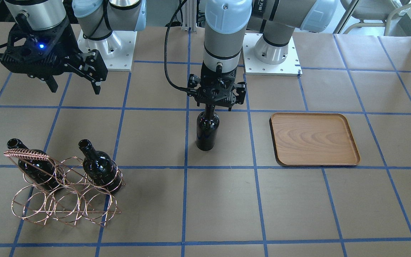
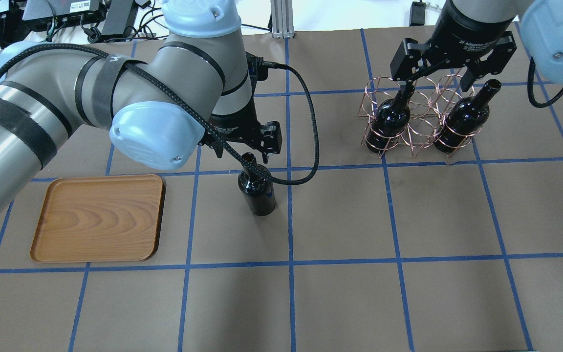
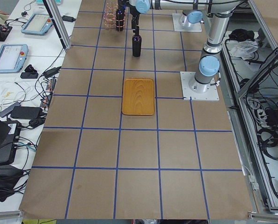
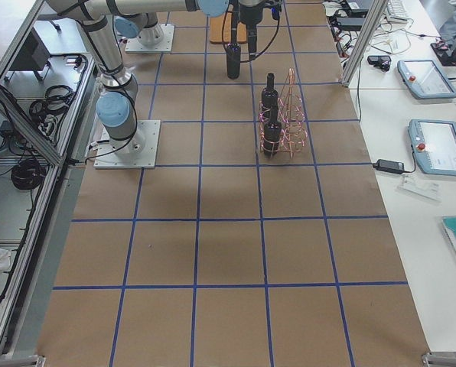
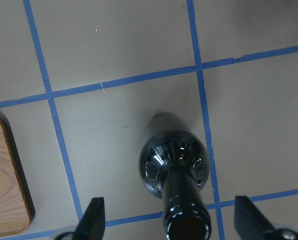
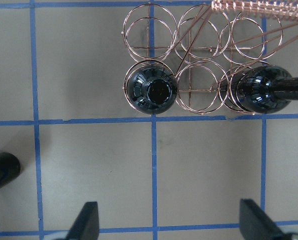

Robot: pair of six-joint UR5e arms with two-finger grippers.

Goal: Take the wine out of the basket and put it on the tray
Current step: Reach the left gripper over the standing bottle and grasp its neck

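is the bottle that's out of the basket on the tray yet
No, the wine stands upright on the table, with bare brown paper between it and the tray.

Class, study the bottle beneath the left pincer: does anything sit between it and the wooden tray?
Nothing visible does: only table surface and a blue tape line lie between the wine bottle and the tray.

Brown table, blue tape grid
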